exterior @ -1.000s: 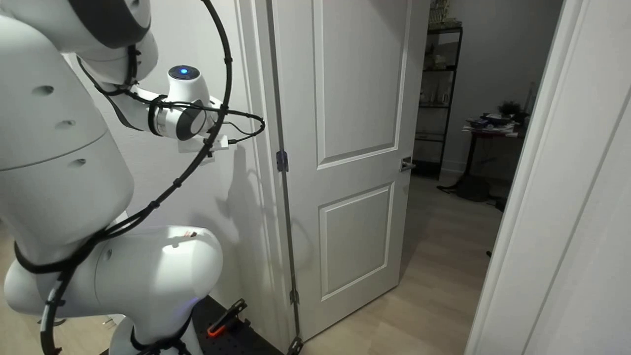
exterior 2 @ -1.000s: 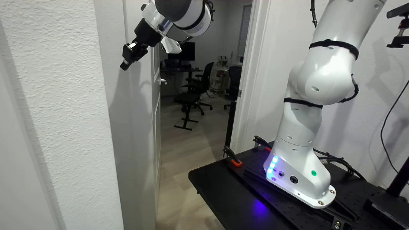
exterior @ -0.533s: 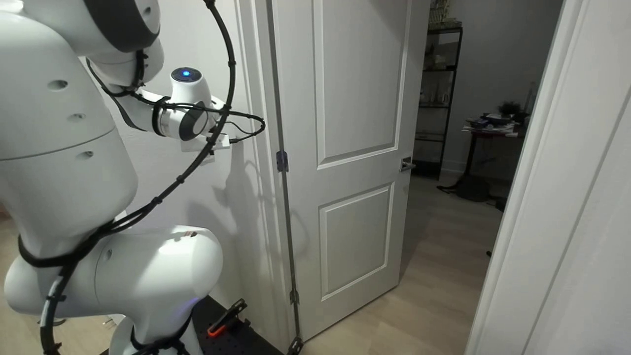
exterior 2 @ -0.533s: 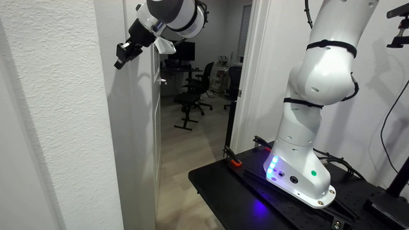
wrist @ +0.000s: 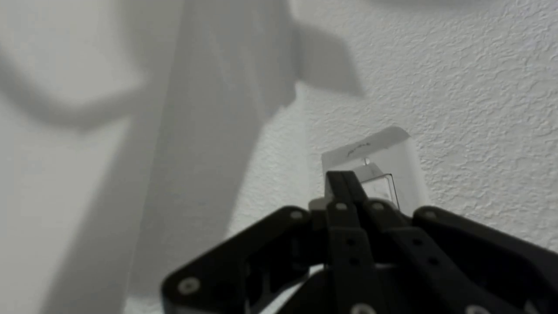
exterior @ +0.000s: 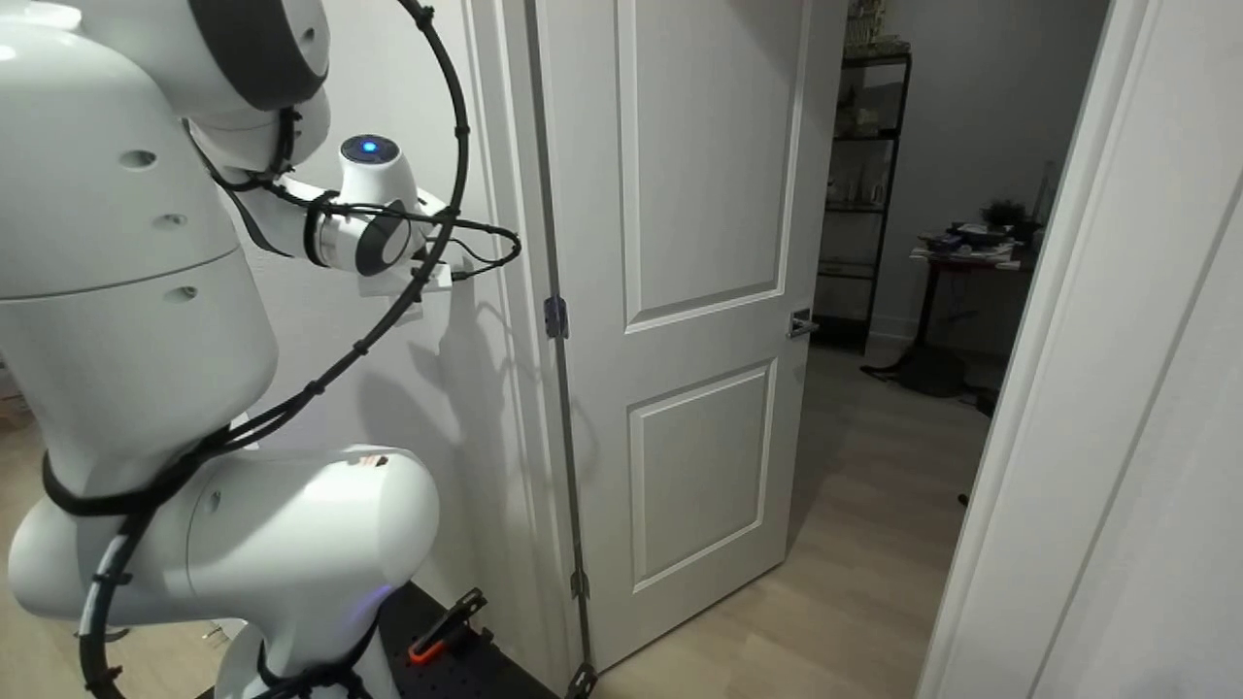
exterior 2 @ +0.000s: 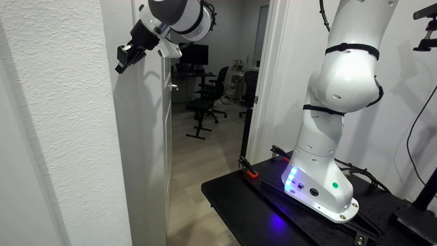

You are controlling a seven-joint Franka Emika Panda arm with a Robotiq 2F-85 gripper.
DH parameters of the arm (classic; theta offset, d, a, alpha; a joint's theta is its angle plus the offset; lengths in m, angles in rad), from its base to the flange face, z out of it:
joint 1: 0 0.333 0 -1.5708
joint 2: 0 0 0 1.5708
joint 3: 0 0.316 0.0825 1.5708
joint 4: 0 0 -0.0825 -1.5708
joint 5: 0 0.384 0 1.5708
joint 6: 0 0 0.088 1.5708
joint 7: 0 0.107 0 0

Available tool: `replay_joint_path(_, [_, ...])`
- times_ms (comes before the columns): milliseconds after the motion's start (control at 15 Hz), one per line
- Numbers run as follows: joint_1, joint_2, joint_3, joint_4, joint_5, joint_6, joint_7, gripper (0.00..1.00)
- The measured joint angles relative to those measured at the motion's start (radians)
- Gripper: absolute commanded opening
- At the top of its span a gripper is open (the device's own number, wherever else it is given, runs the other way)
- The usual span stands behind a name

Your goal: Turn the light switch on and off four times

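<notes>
In the wrist view a white light switch plate (wrist: 403, 163) is mounted on the textured wall, with its pale rocker (wrist: 378, 188) outlined by a dark edge. The black gripper (wrist: 342, 173) covers the lower left part of the plate. Its two fingers meet with nothing between them. Whether the tips touch the switch cannot be made out. In an exterior view the gripper (exterior 2: 119, 70) points down and left, close to the near wall corner. The light switch is not clearly visible in the exterior views.
A white door (exterior: 701, 349) stands ajar beside the arm. The textured wall corner (exterior 2: 78, 130) juts out near the gripper. A black cable (exterior: 340, 369) loops along the arm. The robot base (exterior 2: 317, 191) is on a black table (exterior 2: 232, 198) with clamps (exterior 2: 249, 167).
In an exterior view the gripper has moved left and a little, closer to the wall corner. The upper arm has leaned forward. The fingers have stayed shut.
</notes>
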Motion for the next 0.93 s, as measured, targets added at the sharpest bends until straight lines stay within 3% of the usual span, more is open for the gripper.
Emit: replay_joint_path(933, [0.024, 0.118, 0.014, 0.101, 0.029, 0.024, 0.000, 0.00])
